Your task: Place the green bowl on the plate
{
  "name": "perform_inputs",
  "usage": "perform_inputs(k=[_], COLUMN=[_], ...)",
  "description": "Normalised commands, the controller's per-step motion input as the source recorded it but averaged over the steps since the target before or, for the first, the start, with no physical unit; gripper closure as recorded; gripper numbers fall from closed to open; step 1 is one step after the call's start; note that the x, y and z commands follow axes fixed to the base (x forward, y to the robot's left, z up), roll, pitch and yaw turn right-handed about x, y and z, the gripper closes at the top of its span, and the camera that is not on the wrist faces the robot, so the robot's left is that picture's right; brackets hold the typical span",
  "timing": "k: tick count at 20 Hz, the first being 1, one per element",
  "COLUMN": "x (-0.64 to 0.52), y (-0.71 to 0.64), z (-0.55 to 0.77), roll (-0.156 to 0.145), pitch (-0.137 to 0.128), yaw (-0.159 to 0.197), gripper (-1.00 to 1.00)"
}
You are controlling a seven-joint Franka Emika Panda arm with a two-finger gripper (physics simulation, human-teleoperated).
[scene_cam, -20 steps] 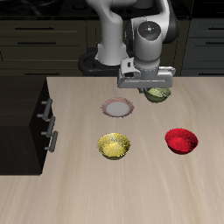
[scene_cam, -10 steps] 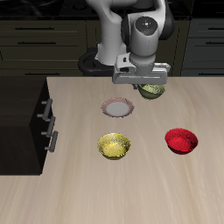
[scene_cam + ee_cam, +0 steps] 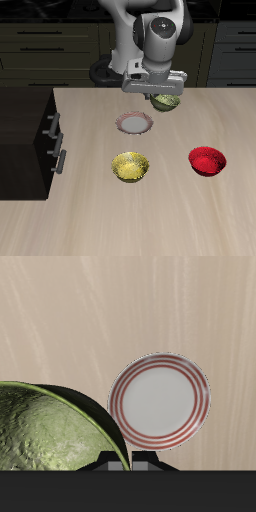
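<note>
Overhead, tool pinching green bowl aloft; wrist-only: plate rim's red rings.

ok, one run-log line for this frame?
phase: carry | gripper: shut on green bowl, lifted off table | plate: bare, beside bowl, nearer table's front | yellow bowl, red bowl: untouched

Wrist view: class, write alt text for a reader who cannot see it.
A green bowl, held close to the camera, fills one corner above a pale wooden table. Beside it, down on the table, lies an empty white plate with a red-striped rim.
</note>
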Motion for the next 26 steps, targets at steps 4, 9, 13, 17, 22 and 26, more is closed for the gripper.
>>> perform_inputs(k=[4,9,13,17,22,26], x=[-0.12,-0.09,-0.02,0.06,0.12,0.12], y=[-0.14,-0.21,-0.06,-0.12,-0.01,0.01], z=[0.03,0.08,0.0,0.03,0.1,0.07], roll=[-0.03,-0.024,-0.018,-0.005,-0.011,0.009], pitch=[-0.006,-0.019,0.002,-0.01,-0.013,-0.004], yaw=[0.005,0.003,0.007,0.004,-0.006,-0.009], gripper=[1.0,1.0,1.0,1.0,1.0,1.0])
